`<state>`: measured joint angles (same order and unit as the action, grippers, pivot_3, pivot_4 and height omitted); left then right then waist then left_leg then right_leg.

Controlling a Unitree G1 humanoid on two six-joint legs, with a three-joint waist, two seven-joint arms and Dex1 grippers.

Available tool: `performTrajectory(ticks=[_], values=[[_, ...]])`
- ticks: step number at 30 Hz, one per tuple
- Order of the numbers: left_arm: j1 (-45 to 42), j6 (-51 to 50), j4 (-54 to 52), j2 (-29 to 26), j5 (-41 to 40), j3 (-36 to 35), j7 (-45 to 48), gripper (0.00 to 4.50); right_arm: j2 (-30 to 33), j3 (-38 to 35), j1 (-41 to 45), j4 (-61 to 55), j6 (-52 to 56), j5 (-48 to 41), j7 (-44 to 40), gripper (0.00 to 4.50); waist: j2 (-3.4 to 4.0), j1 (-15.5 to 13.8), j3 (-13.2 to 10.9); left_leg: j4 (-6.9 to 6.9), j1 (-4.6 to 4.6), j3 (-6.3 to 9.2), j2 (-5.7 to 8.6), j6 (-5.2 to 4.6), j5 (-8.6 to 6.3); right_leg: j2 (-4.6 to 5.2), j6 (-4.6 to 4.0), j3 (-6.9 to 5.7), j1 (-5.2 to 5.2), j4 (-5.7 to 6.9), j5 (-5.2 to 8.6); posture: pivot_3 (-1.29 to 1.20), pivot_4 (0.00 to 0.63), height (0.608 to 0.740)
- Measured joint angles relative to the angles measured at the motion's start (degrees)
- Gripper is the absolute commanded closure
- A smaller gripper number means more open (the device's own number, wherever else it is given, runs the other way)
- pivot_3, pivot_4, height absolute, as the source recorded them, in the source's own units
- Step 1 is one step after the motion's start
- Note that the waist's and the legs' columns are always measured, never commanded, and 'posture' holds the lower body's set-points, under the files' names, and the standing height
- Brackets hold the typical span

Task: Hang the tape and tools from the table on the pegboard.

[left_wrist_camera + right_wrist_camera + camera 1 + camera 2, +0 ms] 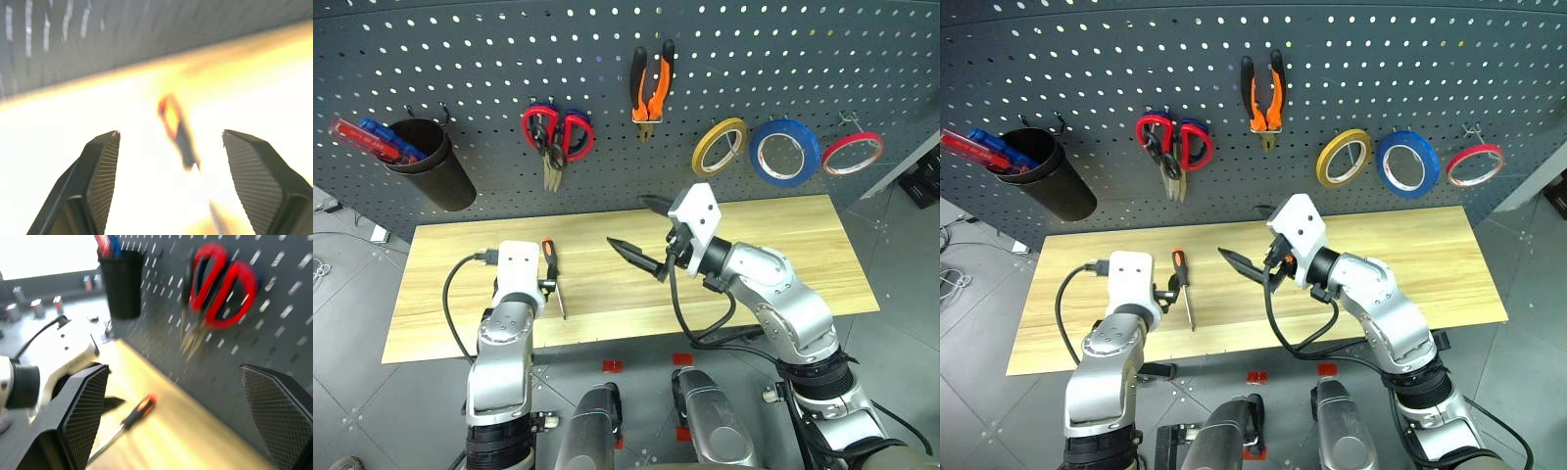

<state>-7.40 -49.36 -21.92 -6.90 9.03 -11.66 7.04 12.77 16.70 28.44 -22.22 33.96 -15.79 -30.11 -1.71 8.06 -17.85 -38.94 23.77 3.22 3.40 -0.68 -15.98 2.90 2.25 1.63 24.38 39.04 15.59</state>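
The slim orange-and-black screwdriver [553,275] lies on the wooden table [783,255], handle toward the pegboard [460,49]. My left gripper [548,286] is well above the table near it and open; in the left wrist view the screwdriver [178,129] lies between and just past the spread fingers [102,166], untouched. My right gripper [626,220] hovers open and empty over the table's middle. On the pegboard hang the orange-and-black pliers [652,83], the blue tape [784,153] and small dark-handled scissors [548,157] with the red-handled pair [560,130].
A black cup [431,162] holding red and blue items hangs at the pegboard's left. A yellow roll [719,145] and a thin red roll [853,153] flank the blue tape. The right wrist view shows the left gripper's white housing [73,347] near the screwdriver [137,413].
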Motion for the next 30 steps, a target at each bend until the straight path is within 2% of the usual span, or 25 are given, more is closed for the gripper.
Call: performTrajectory(ticks=[7,18,21,28,30], values=[[-8.6,-2.79,12.24,-2.68,-7.15,-5.68,2.3,1.02,-1.65,3.38,3.79,-1.21,12.21,-0.03,2.78,0.0,-0.05,-0.1,-0.45,-0.02,0.02,0.19,0.0,0.02,0.11,0.01,-0.03,-0.25,-0.05,-0.06,-0.11,-0.25,0.387,0.74],[-20.98,2.62,36.03,-4.61,-12.13,-7.26,0.06,1.02,-1.15,4.85,7.09,-1.43,16.6,-1.25,1.11,0.0,-0.2,-0.07,-1.33,0.02,0.1,0.22,0.01,0.04,0.1,0.19,-0.04,-0.69,0.04,-0.14,-0.12,-0.28,0.395,0.74],[-23.35,3.75,40.69,-5.22,-12.98,-7.35,-0.44,1.58,-0.81,4.97,8.44,-1.43,17.16,-1.38,0.04,0.0,-0.2,0.04,-1.34,0.02,0.08,0.2,0.01,0.04,0.1,0.2,-0.04,-0.69,0.04,-0.12,-0.12,-0.29,0.384,0.74],[-25.82,6.66,46.56,-7.47,-14.77,-7.43,-0.57,3.7,0.75,5.04,9.36,-1.38,19.34,-2.66,-2.29,0.0,-0.21,0.08,-1.34,0.02,0.06,0.22,0.0,0.08,0.13,0.21,-0.03,-0.72,0.03,-0.08,-0.12,-0.29,0.366,0.74],[-25.32,6.38,46.41,-8.63,-15.77,-7.29,0.64,3.83,1.32,5.15,9.59,-1.36,19.29,-3.0,-3.06,0.0,-0.21,0.29,-1.34,0.02,0.06,0.22,-0.02,0.11,0.14,0.2,-0.04,-0.72,0.06,-0.08,-0.12,-0.29,0.362,0.74]])
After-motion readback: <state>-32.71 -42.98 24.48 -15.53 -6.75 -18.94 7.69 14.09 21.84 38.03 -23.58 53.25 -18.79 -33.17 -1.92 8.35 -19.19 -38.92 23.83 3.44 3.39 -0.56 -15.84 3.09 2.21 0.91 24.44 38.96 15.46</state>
